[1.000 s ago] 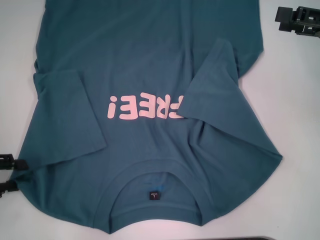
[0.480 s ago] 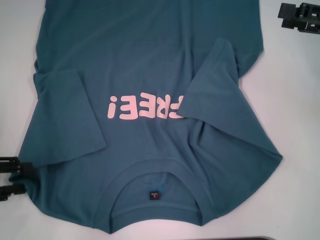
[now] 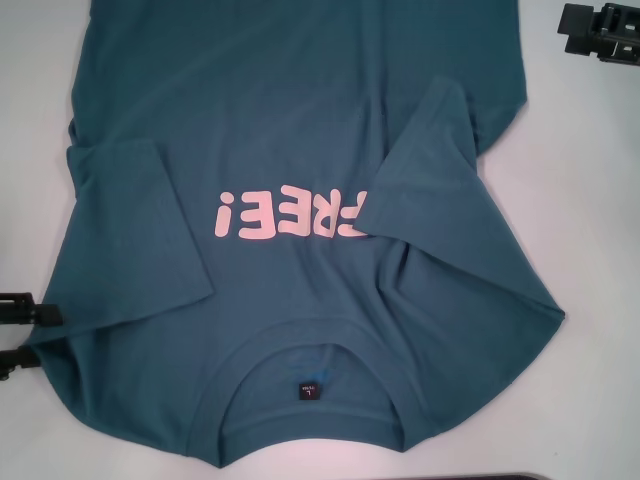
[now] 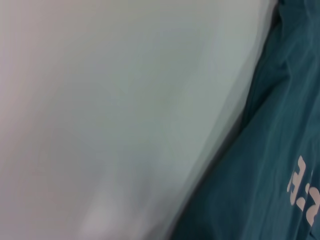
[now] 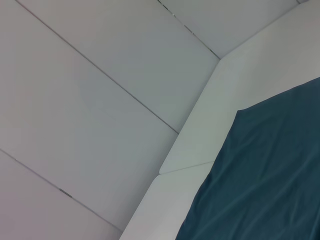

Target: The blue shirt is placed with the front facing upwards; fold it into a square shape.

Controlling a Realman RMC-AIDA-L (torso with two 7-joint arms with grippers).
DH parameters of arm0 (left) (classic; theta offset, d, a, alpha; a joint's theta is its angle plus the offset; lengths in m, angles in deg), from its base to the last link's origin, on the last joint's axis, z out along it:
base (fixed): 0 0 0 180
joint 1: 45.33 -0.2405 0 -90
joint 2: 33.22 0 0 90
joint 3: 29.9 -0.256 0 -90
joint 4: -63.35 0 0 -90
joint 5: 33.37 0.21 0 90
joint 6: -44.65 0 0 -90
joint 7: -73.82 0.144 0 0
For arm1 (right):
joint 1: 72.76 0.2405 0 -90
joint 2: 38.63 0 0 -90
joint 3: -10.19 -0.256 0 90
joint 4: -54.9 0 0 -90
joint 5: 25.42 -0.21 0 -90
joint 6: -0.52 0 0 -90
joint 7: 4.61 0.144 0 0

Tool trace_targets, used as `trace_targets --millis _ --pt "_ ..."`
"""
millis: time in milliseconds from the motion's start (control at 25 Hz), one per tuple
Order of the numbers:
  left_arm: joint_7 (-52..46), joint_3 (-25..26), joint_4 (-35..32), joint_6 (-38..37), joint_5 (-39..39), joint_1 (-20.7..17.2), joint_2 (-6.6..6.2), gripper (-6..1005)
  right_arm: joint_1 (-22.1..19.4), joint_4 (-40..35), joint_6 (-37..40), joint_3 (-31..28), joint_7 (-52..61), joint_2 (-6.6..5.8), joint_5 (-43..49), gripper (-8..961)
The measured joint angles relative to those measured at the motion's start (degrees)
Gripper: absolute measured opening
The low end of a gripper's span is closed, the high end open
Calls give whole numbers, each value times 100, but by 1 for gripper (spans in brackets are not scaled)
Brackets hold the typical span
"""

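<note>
The blue shirt [image 3: 300,130] lies flat on the white table, front up, with its pink lettering [image 3: 285,215] across the middle and its collar toward me. Both sleeves are folded in over the chest. My left gripper [image 3: 22,337] is at the shirt's near left shoulder corner, open, with one finger on each side of the cloth edge. The left wrist view shows that shirt [image 4: 260,165] edge beside bare table. My right gripper [image 3: 568,30] hovers open at the far right, off the shirt. The right wrist view shows the shirt's hem corner [image 5: 260,185].
White table [image 3: 590,200] surrounds the shirt on both sides. In the right wrist view the table's far edge [image 5: 200,135] gives way to grey tiled floor [image 5: 75,100]. A dark strip [image 3: 510,477] runs along the near edge.
My left gripper pushed right toward the shoulder corner, then drew back a little left and farther from me. My right gripper drifted slightly farther away. The shirt has not moved.
</note>
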Motion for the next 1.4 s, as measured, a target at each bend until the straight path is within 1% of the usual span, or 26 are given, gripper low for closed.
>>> trace_targets --millis 160,320,560,680,880,1000,1400 --pt "-15 9 18 -2 -17 -66 -13 545 -4 0 -8 -11 0 0 -1 914" --pt "42 12 0 -3 -52 -72 12 540 -5 0 -17 -15 -3 0 -1 914" --pt "151 11 23 -130 -124 45 102 533 -1 0 -21 -16 -3 0 -1 914" --pt "241 1 37 -306 -288 76 114 529 -3 0 -21 -16 -6 0 -1 914" --pt "22 -57 78 -69 18 40 87 522 -22 0 -39 -26 -9 0 -1 914" --pt "12 -53 99 -11 77 35 84 519 -26 0 -50 -48 -2 0 -1 914" --pt "56 -173 70 26 131 130 134 506 4 0 -63 -60 3 1 -1 913"
